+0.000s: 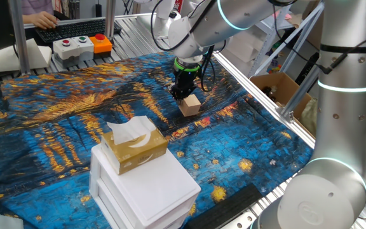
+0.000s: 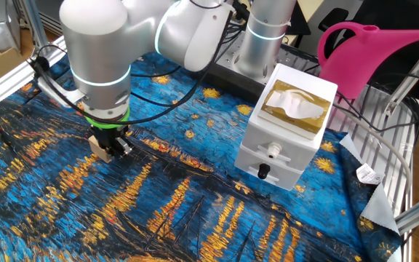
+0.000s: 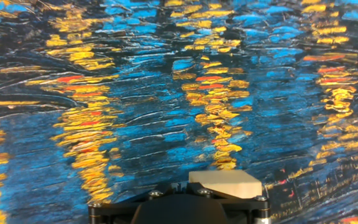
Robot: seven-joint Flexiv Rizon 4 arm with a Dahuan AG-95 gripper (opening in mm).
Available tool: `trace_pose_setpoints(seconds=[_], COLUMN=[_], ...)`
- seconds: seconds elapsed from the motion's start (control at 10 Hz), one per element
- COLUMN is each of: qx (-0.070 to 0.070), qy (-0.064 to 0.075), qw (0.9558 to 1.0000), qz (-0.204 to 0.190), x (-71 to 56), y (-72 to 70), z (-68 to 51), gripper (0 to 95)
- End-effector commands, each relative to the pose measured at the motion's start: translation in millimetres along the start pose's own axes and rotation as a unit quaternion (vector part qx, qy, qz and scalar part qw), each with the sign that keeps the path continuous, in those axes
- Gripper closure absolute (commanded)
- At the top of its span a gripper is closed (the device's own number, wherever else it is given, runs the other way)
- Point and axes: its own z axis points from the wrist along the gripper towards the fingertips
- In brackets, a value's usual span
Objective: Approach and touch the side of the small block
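The hand [image 1: 185, 93] is right down at the block [image 1: 190, 105] now, low over the blue-and-gold cloth [image 1: 56, 140] that covers the surface. From one fixed view the black fingers sit just behind the tan cube's top edge, so close no gap shows between them. The other fixed view agrees: the hand [image 2: 112, 145] is pressed up beside the block [image 2: 99, 146], which stands flat on the cloth, well apart from the tissue box [image 2: 294, 108] on its white box [image 2: 278, 149]. In the hand view the block [image 3: 225, 183] peeks out just past the hand's body at the bottom edge. Fingers apart or together? Together. The approach looks done; contact with the side seems made or a hair away, though touch itself can't be confirmed.
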Motion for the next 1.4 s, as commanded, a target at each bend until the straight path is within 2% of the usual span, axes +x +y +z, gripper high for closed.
trace_pose_setpoints(seconds=[0.1,0.6,0.9,1.0,1.1,1.4], qx=[-0.001,-0.004,-0.006,-0.008,-0.018,-0.019], qy=[0.002,0.005,0.005,0.006,0.011,0.012], qw=[0.9999,0.999,0.9985,0.9985,0.998,0.9969], qz=[0.01,0.044,0.055,0.055,0.059,0.075], x=[4.4,22.2,37.4,40.1,42.1,42.9], y=[8.0,30.4,29.8,28.2,26.2,25.1], z=[-9.0,-35.0,-55.1,-58.1,-60.3,-61.2], gripper=[95.0,95.0,95.0,95.0,95.0,95.0])
